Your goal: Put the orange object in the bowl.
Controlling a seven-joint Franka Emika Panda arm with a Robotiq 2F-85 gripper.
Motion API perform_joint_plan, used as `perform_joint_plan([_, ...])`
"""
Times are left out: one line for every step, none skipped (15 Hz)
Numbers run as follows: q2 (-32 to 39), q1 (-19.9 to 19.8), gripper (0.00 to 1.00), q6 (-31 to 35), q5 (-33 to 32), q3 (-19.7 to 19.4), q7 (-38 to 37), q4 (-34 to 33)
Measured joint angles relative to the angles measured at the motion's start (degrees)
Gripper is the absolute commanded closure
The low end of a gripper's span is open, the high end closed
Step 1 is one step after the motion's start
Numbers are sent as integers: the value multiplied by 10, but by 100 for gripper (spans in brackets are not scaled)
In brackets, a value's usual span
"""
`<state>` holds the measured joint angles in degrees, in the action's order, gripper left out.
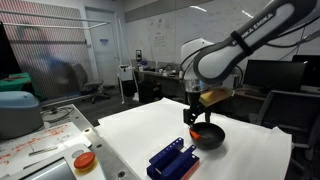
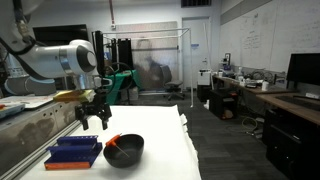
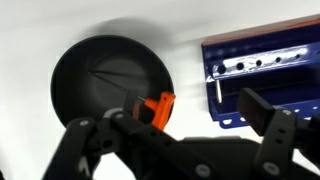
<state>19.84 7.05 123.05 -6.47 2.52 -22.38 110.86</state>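
At bowl (image 3: 75, 60) rim rests orange piece (image 3: 157, 107), well below 1 finger. Gripper (image 3: 190, 108) above bowl, jaws wide apart, holding nothing. Best lift straight up; sideways drift would clear piece too.

Overhead lighting, bright table (image 1: 130, 140) glare; exterior views coarse; wrist view soft, gripper (image 3: 186, 108) probably defocused.

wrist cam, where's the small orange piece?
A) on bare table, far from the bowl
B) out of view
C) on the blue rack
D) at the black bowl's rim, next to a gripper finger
D. In the wrist view the orange object overlaps the rim of the bowl, right beside one finger of the gripper, whose jaws stand wide apart. The blue rack lies off to the side, apart from it.
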Motion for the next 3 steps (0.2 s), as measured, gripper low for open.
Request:
perform_joint_plan([-26,-6,0,0,30,5,35,19])
perform_joint_plan([-54,-13,0,0,62,9,71,38])
perform_joint_plan([-80,-20,0,-1,93,12,108,57])
